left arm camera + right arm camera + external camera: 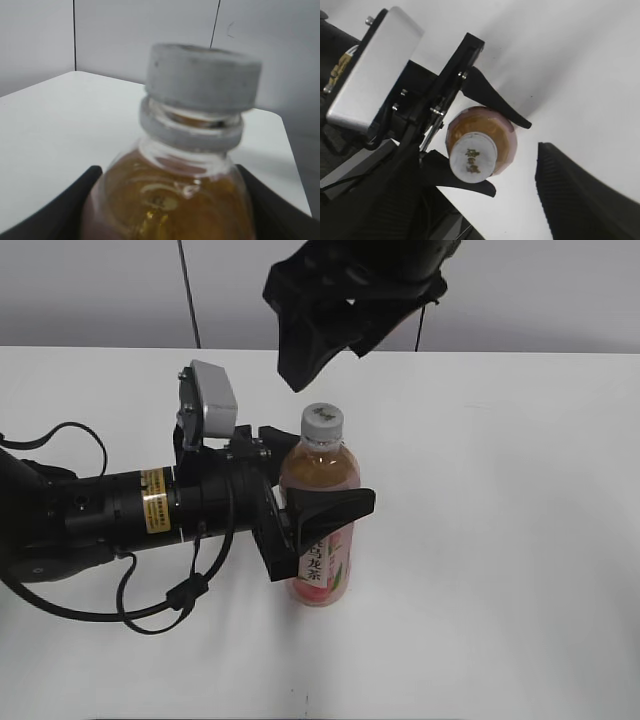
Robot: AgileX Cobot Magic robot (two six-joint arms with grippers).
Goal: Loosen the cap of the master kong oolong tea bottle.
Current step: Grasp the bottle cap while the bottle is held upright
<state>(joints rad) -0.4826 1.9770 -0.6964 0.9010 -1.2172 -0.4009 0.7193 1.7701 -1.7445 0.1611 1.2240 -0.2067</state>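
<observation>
The master kong oolong tea bottle (322, 540) stands upright on the white table (500, 540), amber tea inside, pink label low down. Its white cap (323, 422) is on the neck. My left gripper (322, 512) is shut on the bottle's body from the left, a black finger on each side. The left wrist view shows the cap (202, 75) and bottle shoulder (170, 200) close up between the jaws (170, 175). My right gripper (325, 355) hangs open above the cap, not touching. In the right wrist view the cap (473, 154) lies between its spread fingers (480, 172).
The left arm's black body and cables (100, 515) lie across the table's left side. A grey camera box (210, 405) sits on its wrist. A grey wall (550, 290) runs behind the table's far edge.
</observation>
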